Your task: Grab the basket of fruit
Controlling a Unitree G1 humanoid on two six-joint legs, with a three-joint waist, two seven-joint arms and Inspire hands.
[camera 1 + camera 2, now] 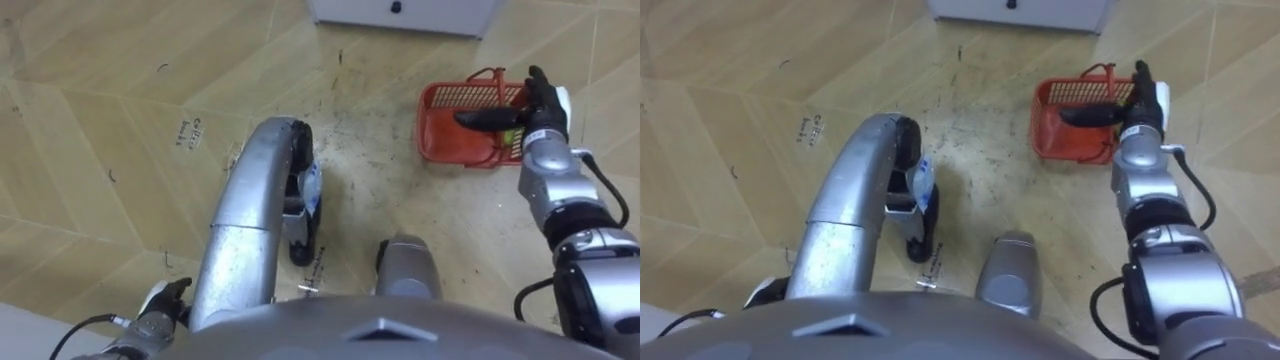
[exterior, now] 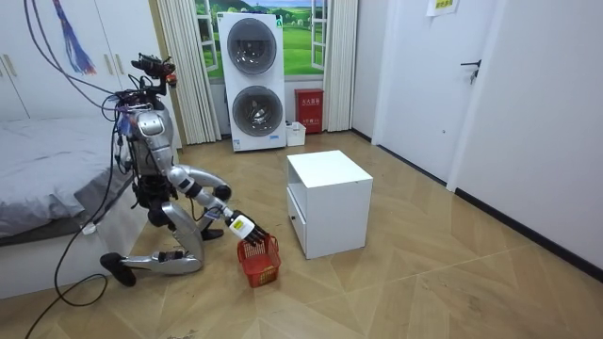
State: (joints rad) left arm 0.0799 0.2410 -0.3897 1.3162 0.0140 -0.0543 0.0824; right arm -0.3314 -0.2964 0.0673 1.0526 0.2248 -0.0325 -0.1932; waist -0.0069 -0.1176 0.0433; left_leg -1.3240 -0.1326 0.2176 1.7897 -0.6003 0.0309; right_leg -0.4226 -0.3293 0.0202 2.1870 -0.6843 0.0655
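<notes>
Wooden floor (image 1: 100, 150) beside a white cabinet (image 2: 328, 202) bears the red basket (image 1: 448, 102); the kneeling robot's right robot hand (image 1: 540, 105) is over its right rim, fingers straight, thumb spread; the left robot hand (image 1: 160, 300) sits low, state unclear
</notes>
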